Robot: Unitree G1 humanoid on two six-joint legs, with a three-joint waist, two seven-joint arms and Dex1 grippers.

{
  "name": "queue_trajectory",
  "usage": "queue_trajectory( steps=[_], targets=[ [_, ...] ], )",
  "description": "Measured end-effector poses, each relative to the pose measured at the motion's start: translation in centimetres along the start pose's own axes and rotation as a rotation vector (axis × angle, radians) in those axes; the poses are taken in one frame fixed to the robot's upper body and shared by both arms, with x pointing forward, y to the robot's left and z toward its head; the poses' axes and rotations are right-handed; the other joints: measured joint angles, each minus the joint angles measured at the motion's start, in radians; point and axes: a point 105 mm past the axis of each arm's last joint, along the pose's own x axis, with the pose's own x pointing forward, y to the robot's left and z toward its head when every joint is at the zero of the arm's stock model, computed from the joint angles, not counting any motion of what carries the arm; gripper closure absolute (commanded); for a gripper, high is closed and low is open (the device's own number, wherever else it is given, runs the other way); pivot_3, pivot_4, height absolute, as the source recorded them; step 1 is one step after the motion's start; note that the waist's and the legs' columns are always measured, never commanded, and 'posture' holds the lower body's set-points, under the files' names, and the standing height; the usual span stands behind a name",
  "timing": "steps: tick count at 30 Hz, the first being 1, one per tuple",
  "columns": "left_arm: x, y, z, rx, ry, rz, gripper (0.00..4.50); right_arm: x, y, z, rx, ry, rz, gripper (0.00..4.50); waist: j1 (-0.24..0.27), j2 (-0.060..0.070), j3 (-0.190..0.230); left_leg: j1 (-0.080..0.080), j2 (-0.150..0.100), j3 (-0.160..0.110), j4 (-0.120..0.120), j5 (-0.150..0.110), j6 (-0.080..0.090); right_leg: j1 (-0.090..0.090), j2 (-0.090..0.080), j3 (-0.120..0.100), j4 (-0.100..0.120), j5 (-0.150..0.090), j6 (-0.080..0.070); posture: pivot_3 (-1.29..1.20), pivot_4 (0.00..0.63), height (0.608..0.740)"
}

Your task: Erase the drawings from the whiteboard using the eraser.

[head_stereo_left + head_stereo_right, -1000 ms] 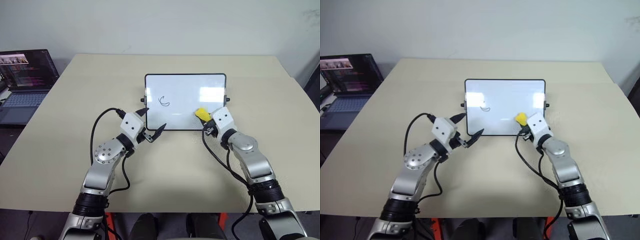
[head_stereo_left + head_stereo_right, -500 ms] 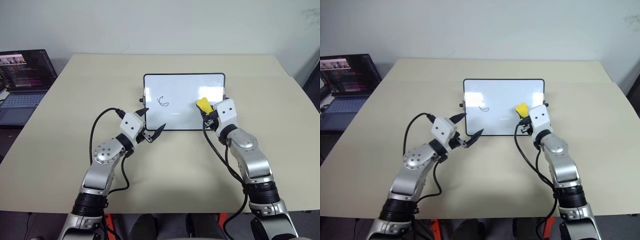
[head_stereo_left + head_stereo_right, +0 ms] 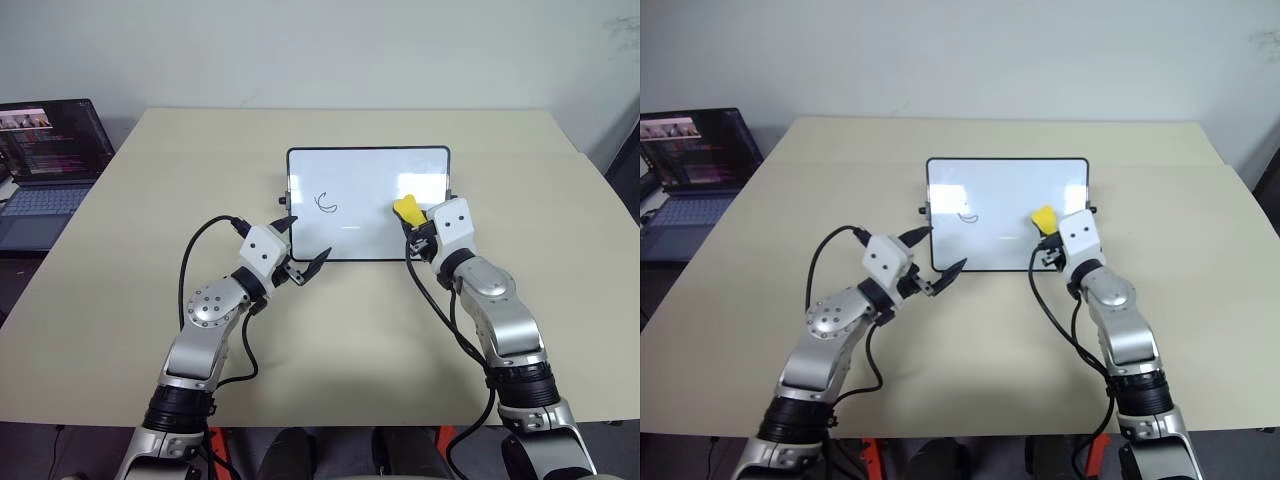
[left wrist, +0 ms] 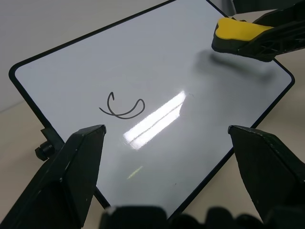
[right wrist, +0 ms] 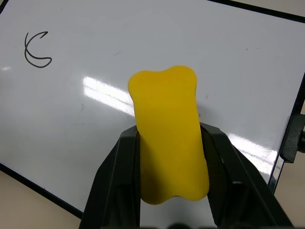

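A: Where does the erasing stand?

B: On the whiteboard (image 3: 368,203), which lies toward the far edge of the worktop (image 3: 120,300) near its middle, I see one drawing left: a C-like curve (image 3: 327,204) on the board's left half. The right half reads as bare white, so I judge that part done and the curve the remaining work.

A: And the eraser?

B: My right pincer (image 5: 169,143) is pinching the yellow eraser (image 5: 167,131) by its long sides, over the board's right half, well apart from the curve. Whether it touches the surface I cannot tell.

A: The other arm?

B: My left pincer (image 3: 303,245) has its fingers spread and holds nothing; it sits at the board's near-left corner, one fingertip by the left short side, the other by the near edge.

A: What remains?

B: As I judge it, carrying the eraser left across the board to the curve and wiping it.
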Motion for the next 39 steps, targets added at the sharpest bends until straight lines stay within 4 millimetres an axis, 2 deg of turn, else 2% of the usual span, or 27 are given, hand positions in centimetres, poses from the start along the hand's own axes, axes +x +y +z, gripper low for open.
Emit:
queue_trajectory(
  steps=[4, 8, 10, 19, 30, 36, 39],
  targets=[
    [-0.8, 0.4, -0.5, 0.012, 0.024, 0.015, 0.00, 0.9, 0.3, 1.2, -0.009, -0.038, 0.019, 3.11, -0.004, 0.000, 0.000, 0.000, 0.000, 0.000, 0.000, 0.000, 0.000, 0.000, 0.000, 0.000, 0.000, 0.000, 0.000, 0.00, 0.150, 0.740],
    [-2.3, 2.4, -0.9, 0.034, 0.057, 0.089, 0.00, 1.6, 0.3, 1.8, -0.014, -0.063, 0.026, 3.11, -0.001, 0.000, 0.000, 0.000, 0.000, 0.000, 0.000, 0.000, 0.000, 0.000, 0.000, 0.000, 0.000, 0.000, 0.000, 0.00, 0.150, 0.740],
    [-2.8, 2.7, -1.2, 0.032, 0.067, 0.112, 0.00, 1.9, 0.5, 1.8, -0.011, -0.061, 0.035, 3.11, -0.001, 0.000, 0.000, 0.000, 0.000, 0.001, 0.000, 0.000, 0.000, 0.000, 0.000, 0.000, 0.000, 0.000, 0.000, 0.00, 0.150, 0.740],
    [-3.9, 1.0, -2.5, -0.042, 0.101, 0.147, 0.00, 3.5, 1.1, 3.3, -0.018, -0.116, 0.065, 3.11, -0.001, 0.000, 0.000, 0.000, 0.000, 0.000, 0.000, 0.000, 0.000, 0.000, 0.000, 0.000, 0.000, 0.000, 0.000, 0.00, 0.150, 0.740],
    [-3.7, 0.9, -2.4, -0.035, 0.095, 0.144, 0.00, 5.2, 1.7, 5.6, -0.060, -0.183, 0.105, 3.11, -0.001, 0.000, 0.000, 0.000, 0.000, 0.000, 0.000, 0.000, 0.000, -0.001, 0.000, 0.000, 0.000, 0.000, 0.000, 0.00, 0.150, 0.740],
    [-3.4, 1.0, -2.9, -0.041, 0.103, 0.140, 0.00, 7.1, 4.8, 8.4, -0.036, -0.263, 0.175, 3.11, -0.006, 0.000, 0.000, 0.000, 0.001, 0.001, -0.001, 0.000, 0.000, -0.001, 0.000, 0.000, 0.001, 0.000, 0.000, 0.00, 0.150, 0.740],
    [-3.2, 1.0, -2.7, -0.034, 0.091, 0.134, 0.00, 7.6, 6.8, 8.9, -0.038, -0.287, 0.224, 3.11, -0.003, 0.000, 0.000, 0.000, 0.000, 0.001, -0.001, 0.000, 0.000, -0.001, 0.000, 0.000, 0.000, 0.000, 0.000, 0.00, 0.150, 0.740]
  ],
)
